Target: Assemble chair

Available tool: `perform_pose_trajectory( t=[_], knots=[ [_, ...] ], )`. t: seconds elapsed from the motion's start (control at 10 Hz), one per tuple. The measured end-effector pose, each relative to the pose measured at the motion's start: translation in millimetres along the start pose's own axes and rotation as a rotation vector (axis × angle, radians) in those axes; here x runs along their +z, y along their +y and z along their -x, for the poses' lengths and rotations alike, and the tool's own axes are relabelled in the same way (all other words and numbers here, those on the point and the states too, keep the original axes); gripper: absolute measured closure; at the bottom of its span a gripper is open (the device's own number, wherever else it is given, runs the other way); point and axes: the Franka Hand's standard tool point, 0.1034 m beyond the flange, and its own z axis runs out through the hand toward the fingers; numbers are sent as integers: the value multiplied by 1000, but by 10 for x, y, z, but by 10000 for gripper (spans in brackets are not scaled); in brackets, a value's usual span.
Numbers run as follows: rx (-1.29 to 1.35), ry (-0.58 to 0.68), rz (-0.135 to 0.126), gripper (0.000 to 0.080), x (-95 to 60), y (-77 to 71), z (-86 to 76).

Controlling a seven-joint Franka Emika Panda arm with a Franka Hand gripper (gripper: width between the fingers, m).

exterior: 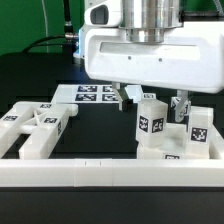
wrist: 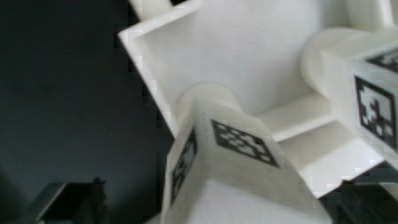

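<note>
Exterior view: one gripper (exterior: 151, 106) with two fingers (exterior: 122, 98); two upright white chair posts, the first post (exterior: 152, 122) standing between the spread jaws and the second post (exterior: 200, 130) just outside one jaw; and one flat cross-braced chair piece (exterior: 38, 128), well apart from the jaws. One marker board (exterior: 95, 94) lies beyond the jaws and one long border rail (exterior: 110, 172) on their near side. Wrist view: two posts flank one broad slab (wrist: 231, 70) ahead of the jaws, each post face showing one tag (wrist: 240, 145).
</note>
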Motion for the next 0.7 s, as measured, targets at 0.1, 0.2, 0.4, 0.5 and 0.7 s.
perform_pose_trajectory(
  t=[0.1,0.2,0.4,0.5,0.7],
  knots=[
    [-54,1,0,151,0,-5,3],
    [-167,4,3,150,-1,-2,-4],
    [-330,4,5,150,-2,7,-11],
    [-421,5,8,150,-5,8,-17],
    [-575,6,18,150,-5,8,-18]
  ],
)
